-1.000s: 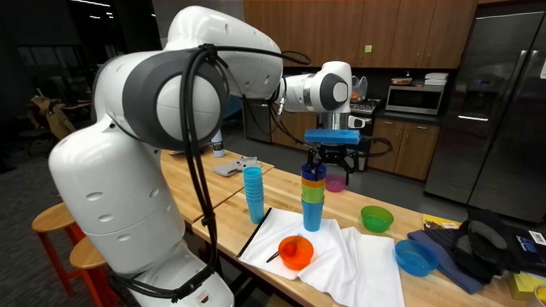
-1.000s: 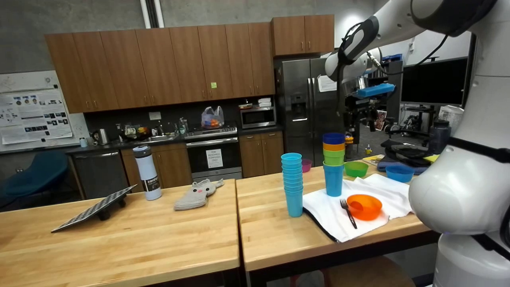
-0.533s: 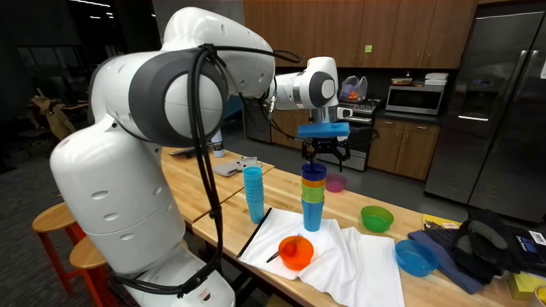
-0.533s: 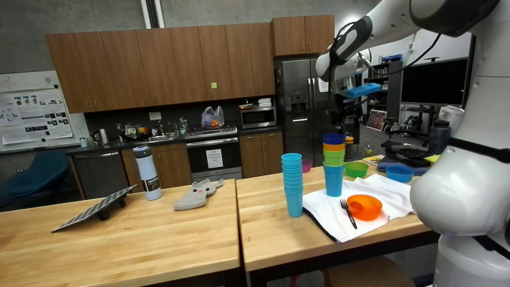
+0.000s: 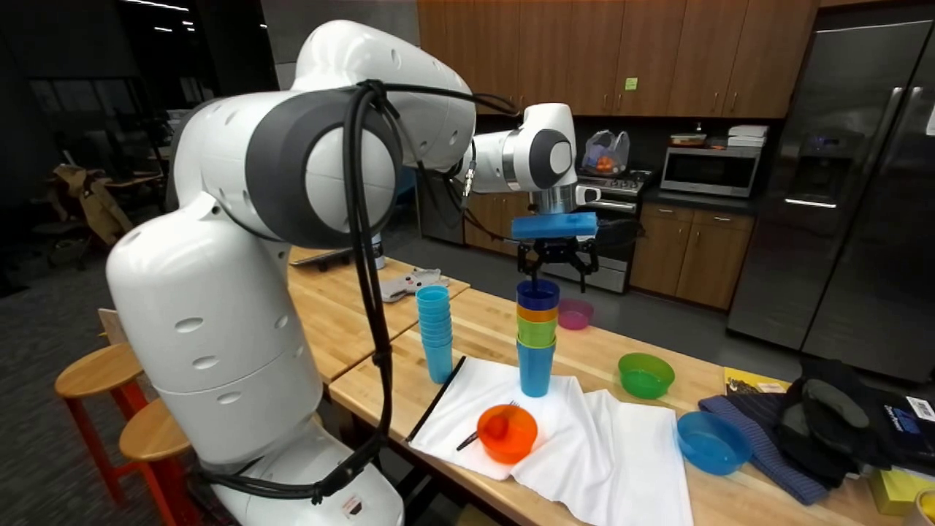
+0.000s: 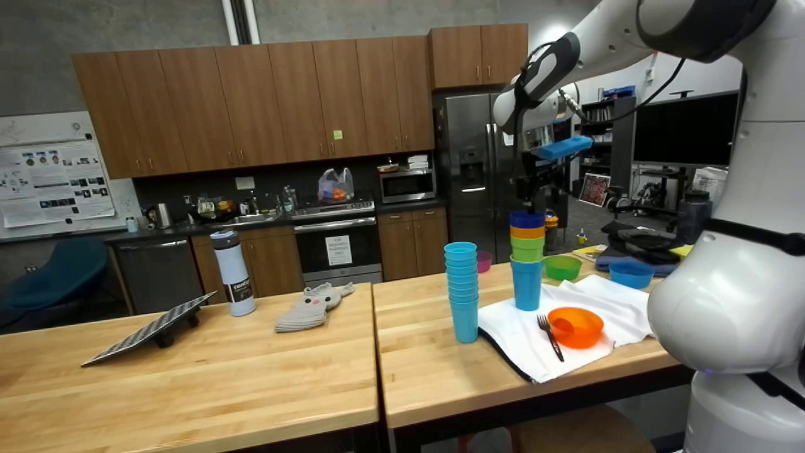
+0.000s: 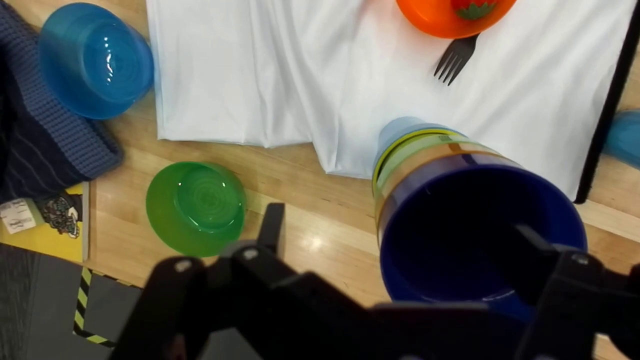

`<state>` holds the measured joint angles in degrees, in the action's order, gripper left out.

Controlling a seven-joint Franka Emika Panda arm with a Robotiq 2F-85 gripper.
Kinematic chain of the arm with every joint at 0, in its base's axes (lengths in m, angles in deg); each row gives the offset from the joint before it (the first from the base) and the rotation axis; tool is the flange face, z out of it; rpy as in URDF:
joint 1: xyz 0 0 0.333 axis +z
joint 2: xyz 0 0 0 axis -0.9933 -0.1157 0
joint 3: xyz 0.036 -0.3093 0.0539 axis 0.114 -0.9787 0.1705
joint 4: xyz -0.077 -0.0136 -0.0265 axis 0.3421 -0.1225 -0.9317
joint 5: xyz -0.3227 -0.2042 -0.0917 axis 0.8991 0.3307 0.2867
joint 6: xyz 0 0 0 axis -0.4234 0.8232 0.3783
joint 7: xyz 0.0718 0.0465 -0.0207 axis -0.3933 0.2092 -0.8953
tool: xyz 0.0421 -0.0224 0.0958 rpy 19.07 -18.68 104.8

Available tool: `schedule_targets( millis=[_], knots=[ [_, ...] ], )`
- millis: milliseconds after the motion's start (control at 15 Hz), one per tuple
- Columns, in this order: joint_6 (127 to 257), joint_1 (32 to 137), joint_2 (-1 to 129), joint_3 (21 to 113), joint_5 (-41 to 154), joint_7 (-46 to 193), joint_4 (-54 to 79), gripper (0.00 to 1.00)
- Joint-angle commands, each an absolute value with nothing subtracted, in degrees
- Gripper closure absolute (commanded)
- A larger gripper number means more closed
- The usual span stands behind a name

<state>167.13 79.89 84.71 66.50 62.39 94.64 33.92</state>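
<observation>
My gripper (image 5: 559, 287) is open and empty at the top of a cup stack. The stack has a dark blue cup (image 5: 537, 297) on top, then an orange cup (image 5: 537, 315), a green cup (image 5: 536, 332) and a blue cup (image 5: 535, 369) at the bottom. It stands upright on a white cloth (image 5: 621, 438). In the wrist view, one finger of the gripper (image 7: 402, 227) is over the dark blue cup's mouth (image 7: 465, 230). The other finger is outside the cup, over the table side near a green bowl (image 7: 195, 207). I cannot tell whether the fingertip dips below the rim.
A stack of light blue cups (image 5: 435, 332) stands beside the cloth. An orange bowl (image 5: 507, 434) and a black fork (image 6: 551, 338) lie on the cloth. A blue bowl (image 5: 712, 442), a pink bowl (image 5: 575, 313) and dark cloth items (image 5: 825, 424) are on the table (image 6: 427, 358).
The gripper has moved left in both exterior views, bringing one finger over the dark blue cup's mouth. It stays open, and most of the motion was in the first half second. The cups have not moved.
</observation>
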Motion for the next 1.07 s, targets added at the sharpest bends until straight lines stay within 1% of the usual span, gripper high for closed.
schedule_targets(
  millis=[0,1000],
  knots=[
    [167.6,79.2,85.2,65.9,62.8,95.9,34.5,0.0],
    [168.8,79.4,82.7,66.4,63.8,95.5,33.0,0.0]
  ],
)
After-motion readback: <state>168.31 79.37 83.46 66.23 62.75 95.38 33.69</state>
